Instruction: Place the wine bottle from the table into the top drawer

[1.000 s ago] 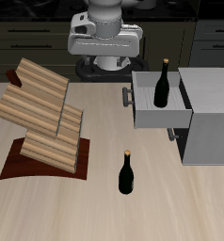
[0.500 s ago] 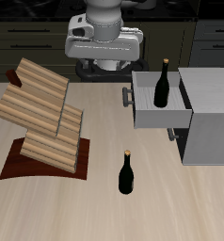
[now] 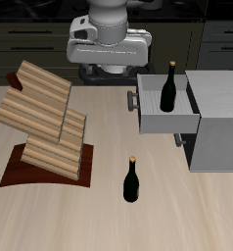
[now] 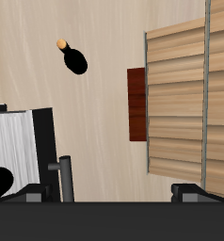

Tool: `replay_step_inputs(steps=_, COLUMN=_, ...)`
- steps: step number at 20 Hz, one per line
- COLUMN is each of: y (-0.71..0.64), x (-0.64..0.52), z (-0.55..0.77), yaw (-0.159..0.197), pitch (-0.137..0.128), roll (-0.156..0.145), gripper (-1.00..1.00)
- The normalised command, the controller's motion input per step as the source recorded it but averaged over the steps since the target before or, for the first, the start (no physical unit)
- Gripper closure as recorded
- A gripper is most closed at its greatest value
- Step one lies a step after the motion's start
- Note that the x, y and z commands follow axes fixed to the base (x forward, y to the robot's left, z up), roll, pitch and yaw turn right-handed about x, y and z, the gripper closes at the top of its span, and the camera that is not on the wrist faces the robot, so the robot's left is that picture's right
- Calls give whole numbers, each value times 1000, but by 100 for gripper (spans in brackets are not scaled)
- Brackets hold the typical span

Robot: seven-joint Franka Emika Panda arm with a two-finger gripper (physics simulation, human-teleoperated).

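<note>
The wine bottle (image 3: 132,180) stands upright on the table (image 3: 187,216), near its front edge; it also shows in the wrist view (image 4: 72,57). A look-alike bottle (image 3: 169,88) stands in the top drawer (image 3: 156,118), which is pulled out of the grey cabinet (image 3: 221,127). My gripper (image 3: 109,71) hangs high at the back of the table, open and empty, far from both bottles. In the wrist view the gripper (image 4: 116,193) has its fingers wide apart, with the drawer (image 4: 15,141) and the second bottle (image 4: 1,181) beside it.
A slatted wooden rack (image 3: 45,118) on a dark red base (image 3: 50,176) stands beside the bottle on the table; it shows in the wrist view (image 4: 189,94) too. The drawer's bar handle (image 3: 134,100) sticks out toward the rack.
My gripper has come a little forward at the back of the table. The bottles, the drawer and the rack have not moved.
</note>
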Motion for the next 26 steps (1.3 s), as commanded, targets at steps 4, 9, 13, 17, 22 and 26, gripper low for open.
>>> replay_step_inputs(steps=4, y=-19, x=227, z=-4, yaw=1, pitch=3, roll=-12, gripper=-100)
replay_step_inputs(steps=9, y=-30, x=344, z=18, yaw=-19, pitch=-15, roll=-28, gripper=-100)
replay_step_inputs(steps=13, y=20, x=273, z=-42, yaw=1, pitch=-1, roll=-17, gripper=-100)
replay_step_inputs(steps=17, y=155, x=322, z=-133, yaw=-16, pitch=29, roll=-3, gripper=-100)
replay_step_inputs(steps=22, y=234, x=189, z=-119, yaw=11, pitch=18, roll=5, gripper=-100)
replay_step_inputs(steps=26, y=163, x=188, z=-34, yaw=1, pitch=-2, roll=-18, gripper=-100)
